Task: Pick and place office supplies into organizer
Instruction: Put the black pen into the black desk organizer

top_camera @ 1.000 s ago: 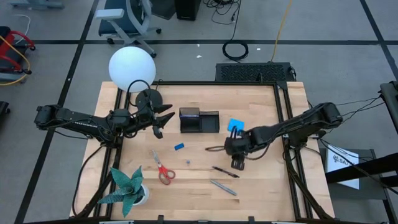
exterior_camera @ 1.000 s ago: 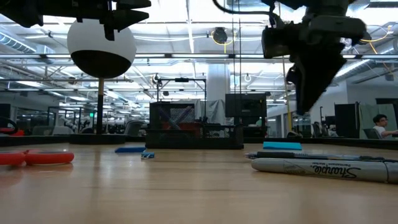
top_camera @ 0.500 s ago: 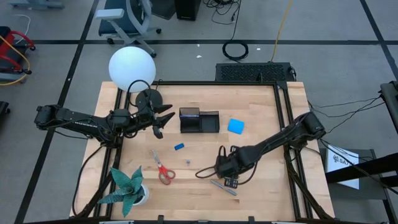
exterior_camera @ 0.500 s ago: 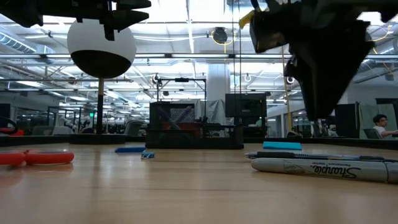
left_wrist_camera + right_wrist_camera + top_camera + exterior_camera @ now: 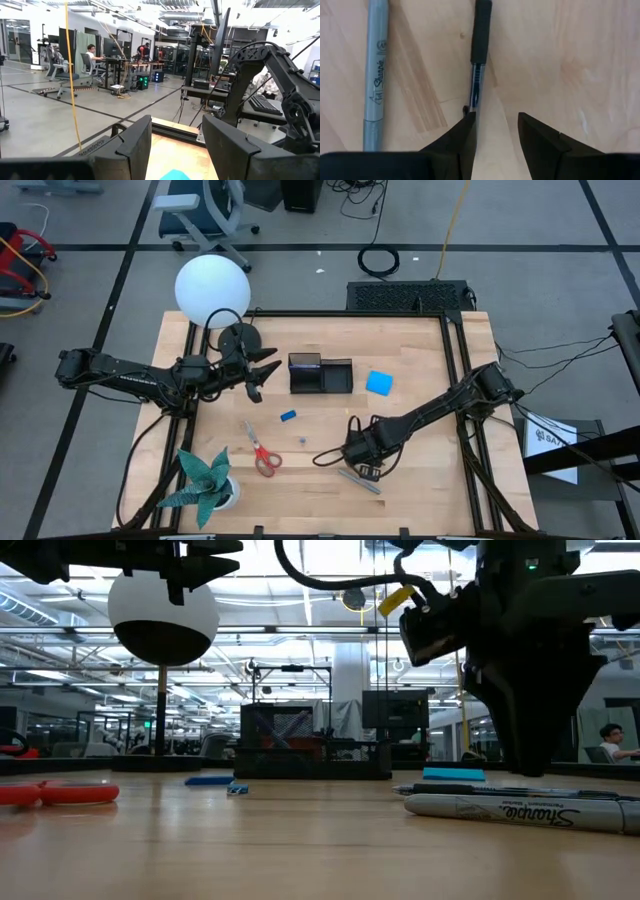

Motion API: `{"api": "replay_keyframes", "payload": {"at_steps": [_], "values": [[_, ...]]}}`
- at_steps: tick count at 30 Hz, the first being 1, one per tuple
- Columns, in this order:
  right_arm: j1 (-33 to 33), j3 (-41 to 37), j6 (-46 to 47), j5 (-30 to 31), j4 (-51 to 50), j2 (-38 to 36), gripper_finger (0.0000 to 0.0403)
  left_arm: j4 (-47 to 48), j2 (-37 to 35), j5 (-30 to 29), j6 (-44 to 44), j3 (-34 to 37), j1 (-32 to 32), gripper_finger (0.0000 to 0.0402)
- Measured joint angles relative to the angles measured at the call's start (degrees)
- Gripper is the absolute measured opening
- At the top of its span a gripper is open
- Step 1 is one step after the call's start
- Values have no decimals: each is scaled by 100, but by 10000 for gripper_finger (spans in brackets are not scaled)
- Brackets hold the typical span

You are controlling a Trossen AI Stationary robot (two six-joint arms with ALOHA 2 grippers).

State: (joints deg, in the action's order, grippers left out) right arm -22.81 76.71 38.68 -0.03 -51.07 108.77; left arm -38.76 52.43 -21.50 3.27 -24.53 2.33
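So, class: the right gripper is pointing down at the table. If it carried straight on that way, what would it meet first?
Probably the black pen: the right gripper stands open above it, the grey marker off to one side. Otherwise, the wooden table.

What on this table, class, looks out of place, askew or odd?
Nothing is damaged or spilled. The supplies lie loose on the table: red scissors, blue pad, a grey Sharpie marker and a black pen. The black organizer appears empty. The right gripper hangs open over the pen.

White globe lamp (image 5: 212,291), green paper plant (image 5: 205,479), office chair (image 5: 205,213) beyond the table (image 5: 420,360)
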Motion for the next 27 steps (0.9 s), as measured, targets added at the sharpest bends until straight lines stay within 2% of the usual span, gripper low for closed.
{"api": "replay_keyframes", "payload": {"at_steps": [15,27], "values": [[25,0,76,18,510,3,134,0,1,0,0,0,2,184],[52,28,-211,-13,679,477,133,2,0,0,0,0,0,184]]}}
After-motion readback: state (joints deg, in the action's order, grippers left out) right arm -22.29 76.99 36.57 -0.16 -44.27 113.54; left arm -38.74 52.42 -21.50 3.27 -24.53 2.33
